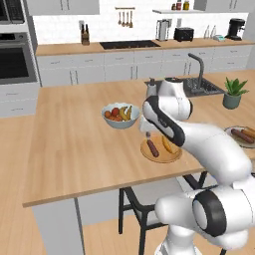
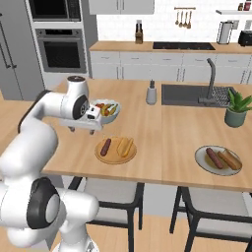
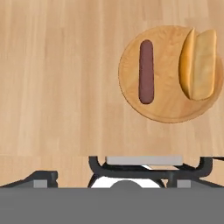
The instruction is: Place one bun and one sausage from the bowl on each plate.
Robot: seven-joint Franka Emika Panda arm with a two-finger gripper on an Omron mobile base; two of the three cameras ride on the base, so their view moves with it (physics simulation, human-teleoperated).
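The tan wooden plate [image 1: 160,155] [image 2: 115,158] [image 3: 168,109] holds one reddish-brown sausage [image 1: 153,148] [image 2: 106,147] [image 3: 146,71] and one golden bun [image 1: 168,145] [image 2: 125,146] [image 3: 199,63] side by side. On the right, the pale grey plate [image 1: 234,131] [image 2: 202,156] carries another sausage [image 1: 242,135] [image 2: 213,157] and bun [image 1: 250,131] [image 2: 229,159]. My gripper [image 1: 148,135] [image 2: 82,130] hangs open well above the counter, left of the tan plate, with nothing between its fingers. The bowl is in view.
A white bowl of fruit [image 1: 120,114] [image 2: 106,109] stands just behind the gripper. A soap bottle [image 2: 151,93], the sink [image 2: 197,94] and a potted plant [image 1: 233,93] [image 2: 237,109] lie further back right. Dark chairs [image 2: 206,206] sit under the counter's front edge.
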